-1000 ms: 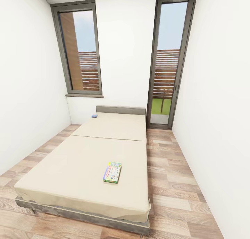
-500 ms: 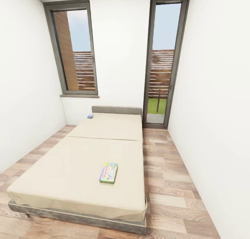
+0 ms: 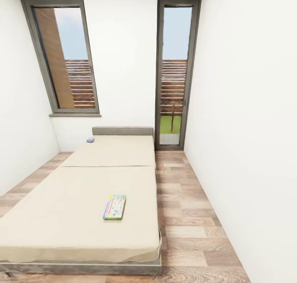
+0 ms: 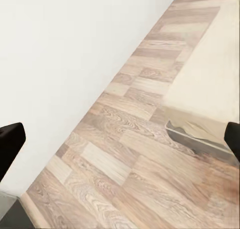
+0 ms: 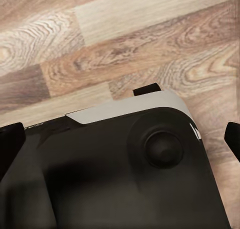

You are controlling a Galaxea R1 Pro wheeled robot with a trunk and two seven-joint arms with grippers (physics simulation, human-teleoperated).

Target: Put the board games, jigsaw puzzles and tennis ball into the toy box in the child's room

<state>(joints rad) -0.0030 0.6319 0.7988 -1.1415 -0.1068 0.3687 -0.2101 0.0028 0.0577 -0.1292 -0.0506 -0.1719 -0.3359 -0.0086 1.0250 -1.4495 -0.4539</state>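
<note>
bed [image 3: 78, 200] | green game [image 3: 114, 207] near its foot, blue game [image 3: 90, 140] by headboard | both grippers [image 4: 120, 139] [image 5: 120, 139] spread, holding nothing

Floor strip [image 3: 181, 200] btwn bed [image 3: 62, 217] & wall [image 3: 247, 130] open.

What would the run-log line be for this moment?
phase: approaching bed | green board game on mattress near foot | blue board game by headboard | left gripper open, empty | right gripper open, empty
</note>
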